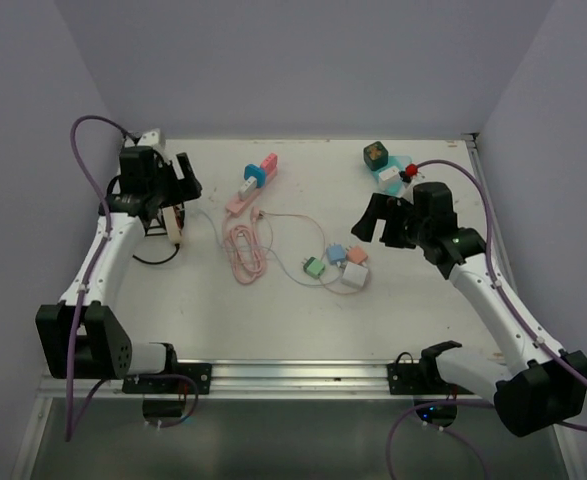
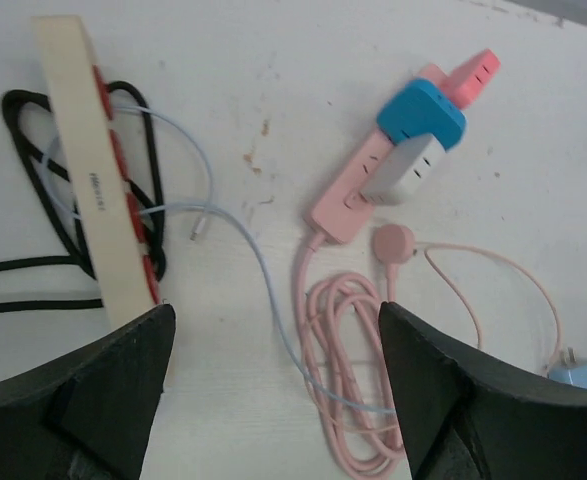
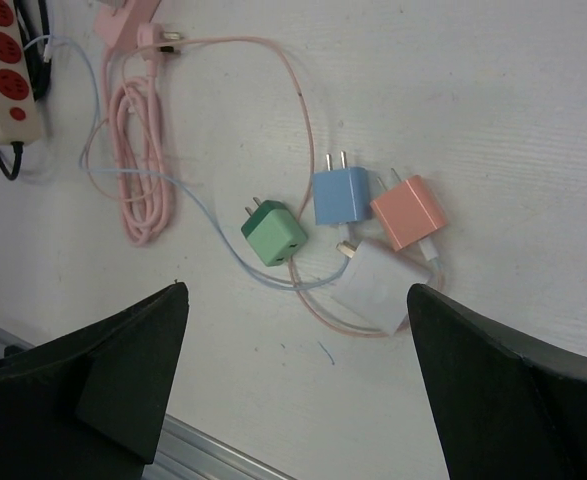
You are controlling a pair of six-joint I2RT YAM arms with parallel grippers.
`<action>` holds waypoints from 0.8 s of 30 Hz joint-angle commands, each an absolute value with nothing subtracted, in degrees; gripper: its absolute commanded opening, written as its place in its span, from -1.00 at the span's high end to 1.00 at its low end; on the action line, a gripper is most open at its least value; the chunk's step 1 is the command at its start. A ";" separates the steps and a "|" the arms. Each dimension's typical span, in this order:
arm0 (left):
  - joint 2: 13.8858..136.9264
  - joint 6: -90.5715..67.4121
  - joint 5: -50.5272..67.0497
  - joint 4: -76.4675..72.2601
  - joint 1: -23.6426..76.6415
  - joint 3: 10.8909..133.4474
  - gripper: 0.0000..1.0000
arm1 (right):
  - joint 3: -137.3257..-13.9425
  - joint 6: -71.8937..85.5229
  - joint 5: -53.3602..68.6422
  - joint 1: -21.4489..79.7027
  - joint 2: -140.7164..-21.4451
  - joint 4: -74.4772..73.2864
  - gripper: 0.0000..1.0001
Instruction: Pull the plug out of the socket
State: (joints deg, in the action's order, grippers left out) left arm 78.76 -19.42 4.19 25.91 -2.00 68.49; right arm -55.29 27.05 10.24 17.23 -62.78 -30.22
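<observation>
Blue cube plug (image 2: 421, 112) and white plug (image 2: 403, 172): both seated in pink plastic socket strip (image 2: 345, 195), at the table's (image 1: 273, 310) 11 o'clock.
Left pincer (image 2: 276, 315): spread, empty, at the strip's 9 o'clock.
Right pincer (image 3: 298, 292): spread, empty, at the strip's 3 o'clock, above loose charger cubes (image 3: 275, 235).
Step, judged: approach. Next: steady the strip, pinch a plug.

Smooth glossy plastic pink socket strip (image 2: 345, 200) and blue plug (image 2: 420, 110); matt, scuffed white table (image 2: 273, 60); rubbery pink cord (image 2: 335, 300).

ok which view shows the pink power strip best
Left wrist: the pink power strip lies whole and close, with the blue plug and the white plug in its sockets. Top external shows it whole but small; right wrist catches only its end at the top edge.
</observation>
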 commanded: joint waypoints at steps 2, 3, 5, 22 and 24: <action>77.34 -16.71 7.65 18.11 5.60 62.14 -0.71 | -56.87 25.84 13.79 17.05 -60.65 -26.72 -0.90; 78.47 -16.53 7.73 17.50 6.58 62.14 -0.70 | -56.60 25.93 14.49 17.14 -60.21 -26.28 -0.90; 79.88 -15.74 7.74 15.65 8.69 62.84 -0.65 | -56.16 26.01 16.17 17.05 -59.77 -24.88 -0.90; 100.62 -0.26 7.64 7.12 11.78 76.19 -0.63 | -52.91 25.75 19.51 17.05 -55.81 -24.78 -0.91; 103.78 2.11 7.56 7.73 12.22 78.21 -0.63 | -53.17 25.75 20.03 17.05 -56.25 -24.61 -0.91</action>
State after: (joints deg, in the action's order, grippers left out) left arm 100.27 -2.46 6.87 10.09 11.57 74.24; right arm -53.12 26.81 17.78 17.23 -56.55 -25.89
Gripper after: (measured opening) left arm 0.813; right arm 0.954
